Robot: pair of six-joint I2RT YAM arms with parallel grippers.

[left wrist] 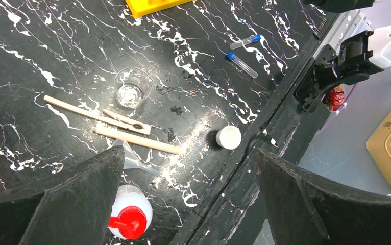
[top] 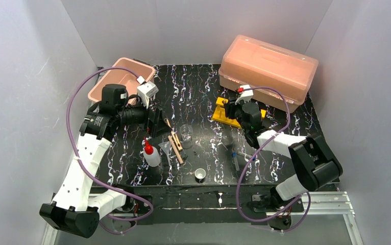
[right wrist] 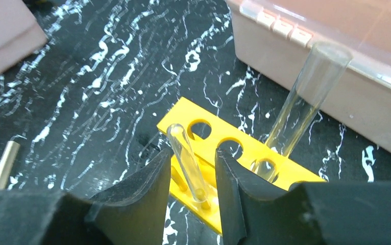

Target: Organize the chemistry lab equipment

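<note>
My right gripper stands open astride a clear tube that stands upside down over a peg of the yellow rack; a gap shows beside the tube. A second clear tube stands in a hole. My left gripper hangs wide open and empty above the mat, with the white squeeze bottle with the red nozzle by its left finger. The glass beaker, the wooden clamps, the tiny white cup and two blue-capped tubes lie on the mat.
The big pink lidded box sits right behind the rack. An open pink bin stands at the back left. A clear funnel lies beside the bottle. The mat's near edge runs just past the cup.
</note>
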